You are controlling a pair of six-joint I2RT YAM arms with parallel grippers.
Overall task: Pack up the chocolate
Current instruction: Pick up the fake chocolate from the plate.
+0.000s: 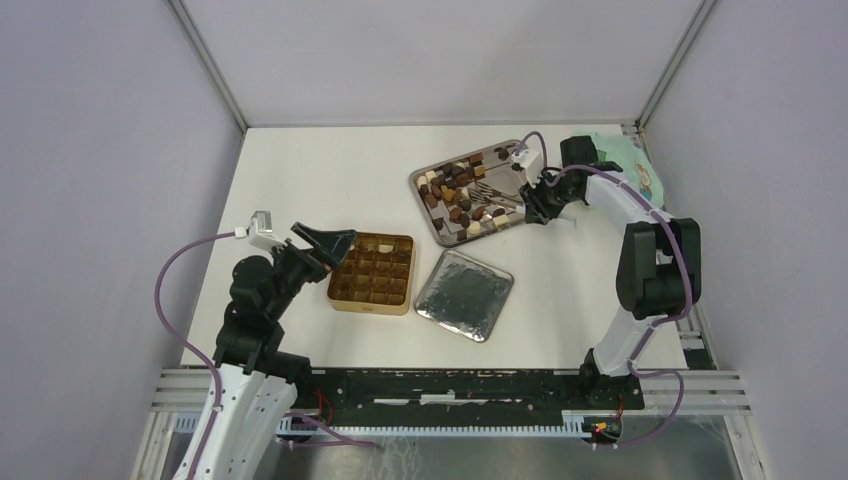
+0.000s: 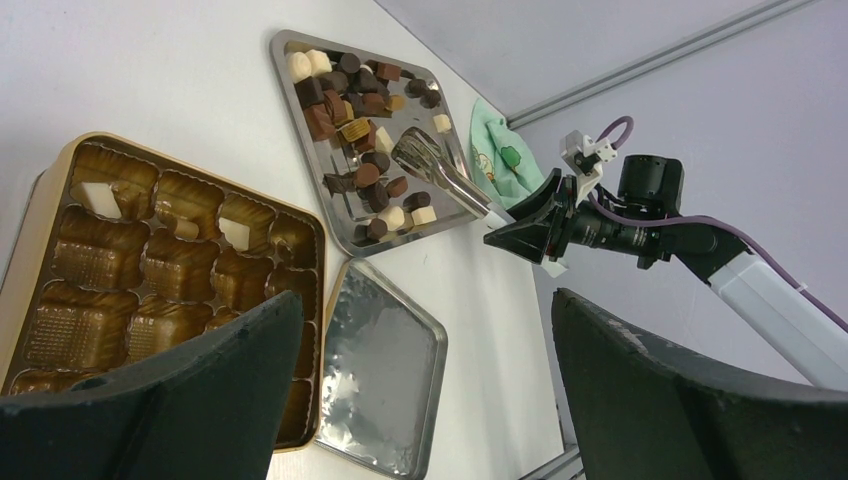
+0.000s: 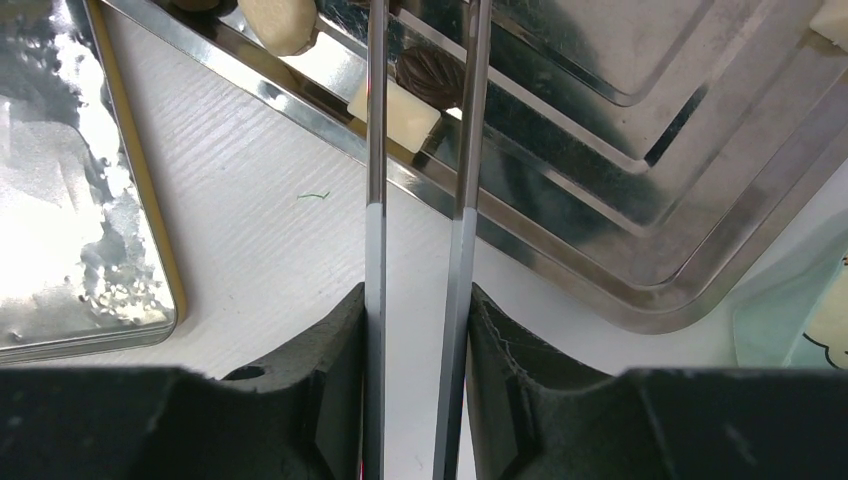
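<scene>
Top view: nearly all the chocolate (image 1: pixel 462 195) lies on the far tray (image 1: pixel 424 210). The tin (image 1: pixel 371 306), near and left, looks almost empty, so most of the packing is left. Its lid (image 1: pixel 464 295) sits just beside it, with bare table between tray and tin.

Left wrist view: a few white pieces sit in the tin's cells. The left gripper (image 2: pixel 420 400) hangs wide open by the tin.

Right wrist view: the right gripper (image 3: pixel 418 330) clamps the tongs (image 3: pixel 375 150). Their arms are slightly apart and cross the tray's rim, and the tips are out of view.

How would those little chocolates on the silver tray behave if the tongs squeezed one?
Probably light, being so small. The chocolates look smooth, so one could slip from the shiny metal tongs. Round pieces might roll on the slick tray.
</scene>
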